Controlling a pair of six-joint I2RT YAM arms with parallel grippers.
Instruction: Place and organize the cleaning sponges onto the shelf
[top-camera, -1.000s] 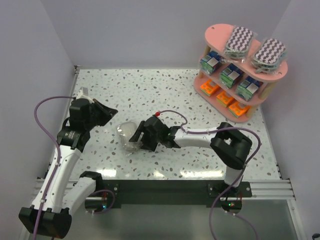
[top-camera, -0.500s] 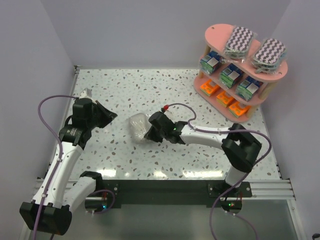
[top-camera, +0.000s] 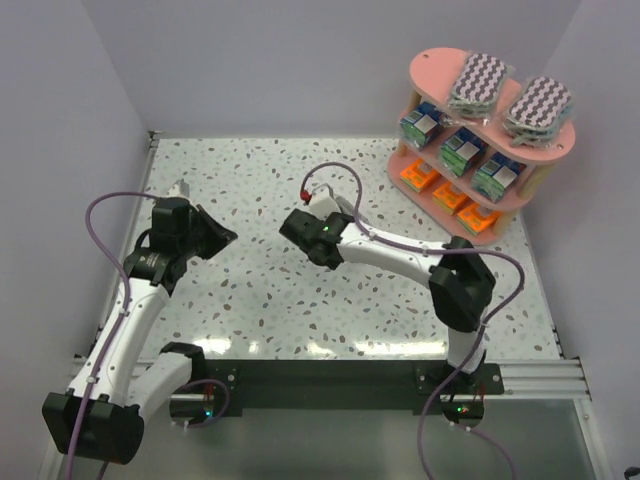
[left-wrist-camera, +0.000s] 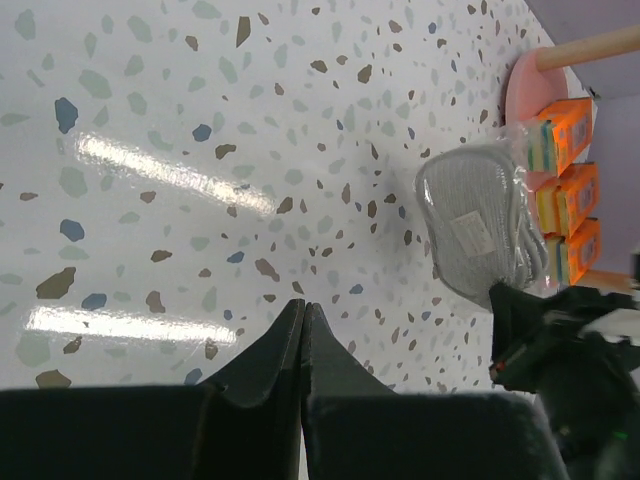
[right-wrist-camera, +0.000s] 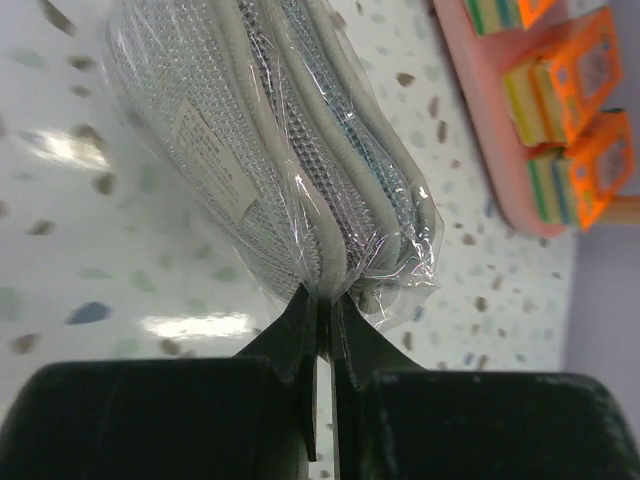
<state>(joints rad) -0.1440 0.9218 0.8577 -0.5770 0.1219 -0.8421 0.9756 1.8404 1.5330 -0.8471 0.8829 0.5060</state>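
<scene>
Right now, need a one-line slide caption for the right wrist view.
Right tool pinches the clear-wrapped greyish oval sponge pack by its edge; pink shelf board with flat orange packs sits beyond.

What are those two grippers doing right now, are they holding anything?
Left gripper: closed, holding nothing.
Right gripper: closed, holding the greyish sponge pack by the edge.

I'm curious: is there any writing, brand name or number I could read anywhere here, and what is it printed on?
No text here can be read.
White label on the grey sponge pack: fine print, too blurred to read.
White labels on the green-and-blue packs: too small to read.
Any print on the orange packs: too blurred to read.
</scene>
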